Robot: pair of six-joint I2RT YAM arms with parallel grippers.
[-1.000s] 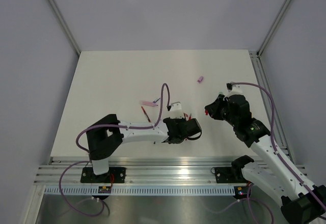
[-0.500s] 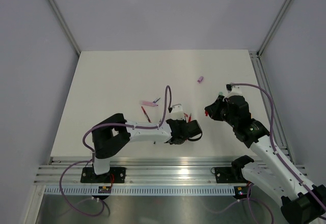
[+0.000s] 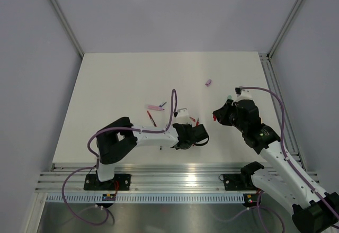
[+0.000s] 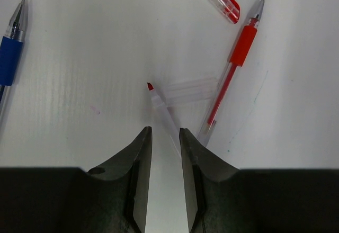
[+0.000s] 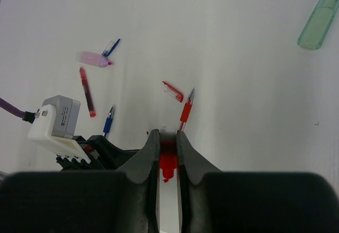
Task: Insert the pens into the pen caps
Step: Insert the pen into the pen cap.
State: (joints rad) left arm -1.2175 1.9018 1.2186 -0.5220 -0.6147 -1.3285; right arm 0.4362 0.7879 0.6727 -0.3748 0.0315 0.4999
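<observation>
While the left pincer (image 4: pixel 164 131) hung low over the bench (image 4: pixel 95 42), its jaws stood narrowly apart astride a clear red-tipped pen (image 4: pixel 159 105); just ahead to its right lay a red-gripped pen (image 4: pixel 233 74); farther ahead, a clear red-ended cap (image 4: pixel 221 1); the right pincer (image 5: pixel 167 133) clamped a red cap (image 5: pixel 168 159).

the blue pen (image 4: pixel 9 63) runs off the left edge of the left wrist view. the clear pen (image 4: pixel 161 108) vanishes low between the fingers of the left end effector (image 4: pixel 164 130). the right end effector (image 5: pixel 167 132) covers most of a red cap (image 5: pixel 168 164) with its fingers. the green pen (image 5: pixel 319 18) is clipped by the right wrist view's edge.
</observation>
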